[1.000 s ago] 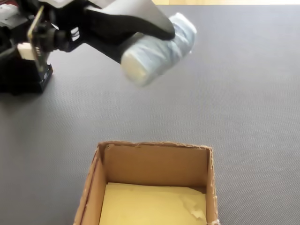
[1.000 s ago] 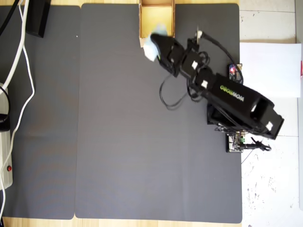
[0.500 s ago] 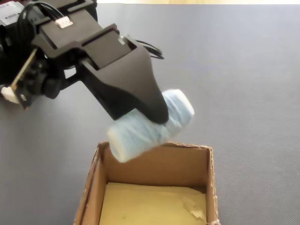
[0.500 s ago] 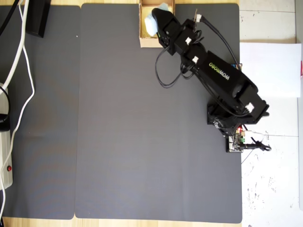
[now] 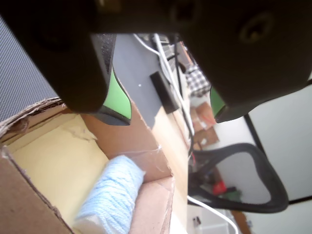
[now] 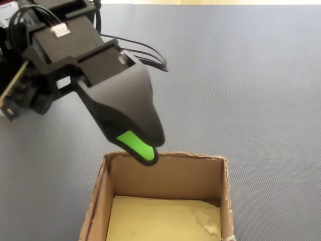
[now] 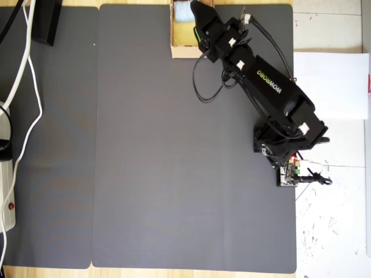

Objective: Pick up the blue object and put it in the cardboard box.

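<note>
The blue object (image 5: 113, 196) is a pale ribbed roll lying on the yellowish floor of the cardboard box (image 5: 151, 146), against a side wall. The overhead view shows the blue object (image 7: 182, 11) at the far end of the cardboard box (image 7: 183, 51), at the mat's top edge. My gripper (image 5: 170, 109) hangs open above the box, its green-padded fingers (image 5: 119, 100) spread wide with nothing between them. In the fixed view my gripper (image 6: 144, 151) hovers just over the back wall of the cardboard box (image 6: 165, 175), and the roll lies out of sight there.
A dark grey mat (image 7: 174, 174) covers the table. Overhead, white cables (image 7: 26, 75) and a black block (image 7: 46, 23) lie at the left, and a white sheet (image 7: 330, 84) at the right. The arm's base (image 7: 290, 156) stands at the mat's right edge.
The gripper carried the roll over the box's rim, then opened. The roll left the jaws and now lies inside the box.
</note>
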